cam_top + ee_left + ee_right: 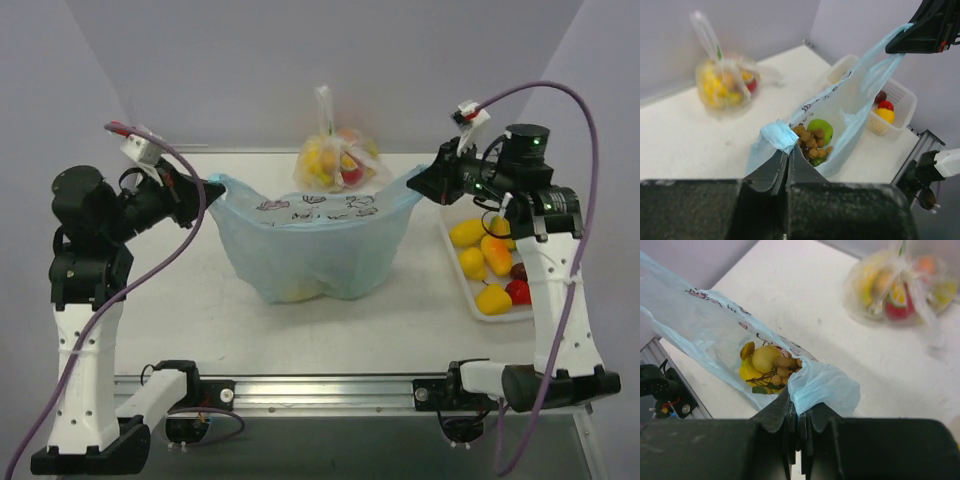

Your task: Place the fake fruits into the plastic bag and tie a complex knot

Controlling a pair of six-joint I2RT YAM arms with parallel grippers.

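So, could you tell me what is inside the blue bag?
A green apple, brown grape cluster and yellow fruit show through the mouth of the plastic bag; anything beneath is covered.

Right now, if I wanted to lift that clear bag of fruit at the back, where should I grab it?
Probably by the twisted neck of the clear bag, coming down from above. The neck stands upright and narrow, easy for a pincer to close across; the fruit-filled body below bulges wide.

Left arm (85, 350), right arm (560, 300): white links, black joints, purple cables (204, 205), black wedge-shaped fingers (767, 175).
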